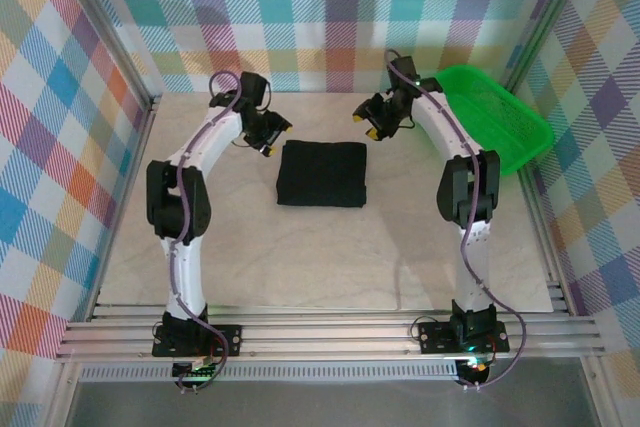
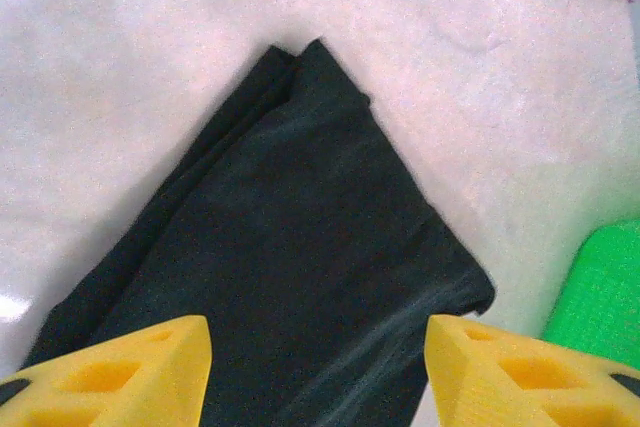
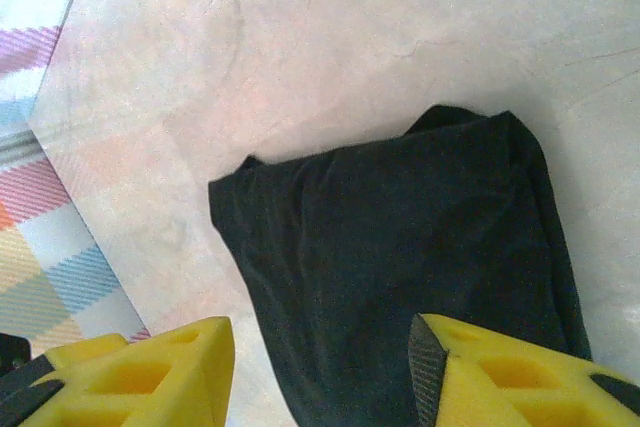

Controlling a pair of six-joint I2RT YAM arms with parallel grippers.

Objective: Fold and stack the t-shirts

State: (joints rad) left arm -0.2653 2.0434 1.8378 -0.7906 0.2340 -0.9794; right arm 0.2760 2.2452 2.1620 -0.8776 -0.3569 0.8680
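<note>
**Folded shirt lies between two open claws**

The table (image 1: 300,267) carries one piece of work, placed in its middle toward the far wall, where both arms reach it equally. The basket (image 1: 492,125) sits in the far right corner, well apart from the cloth and behind the right arm, so it does not get in the way of folding.

The t-shirt (image 1: 322,174) lies flat as a compact dark rectangle with square edges and no sleeve sticking out. In the left wrist view its near corner shows doubled layers lying edge on edge, which suggests the fold is finished rather than half made. I see no second shirt, so this one probably serves as the bottom of the stack and may be fine where it lies.

The arms curve inward symmetrically, one to each far corner. That is a sensible pose for cloth, since a wide piece goes askew when only one side is held.

The left gripper (image 1: 266,145) hangs just off the far left corner. Its yellow fingers (image 2: 130,372) are spread wide with nothing between them, and the shirt is below. The right gripper (image 1: 370,123) mirrors it at the far right corner, also wide and empty, with its pads (image 3: 500,372) above the cloth rather than on it. The spread claws fit either letting go or getting ready to pinch, and I cannot tell which.
</note>
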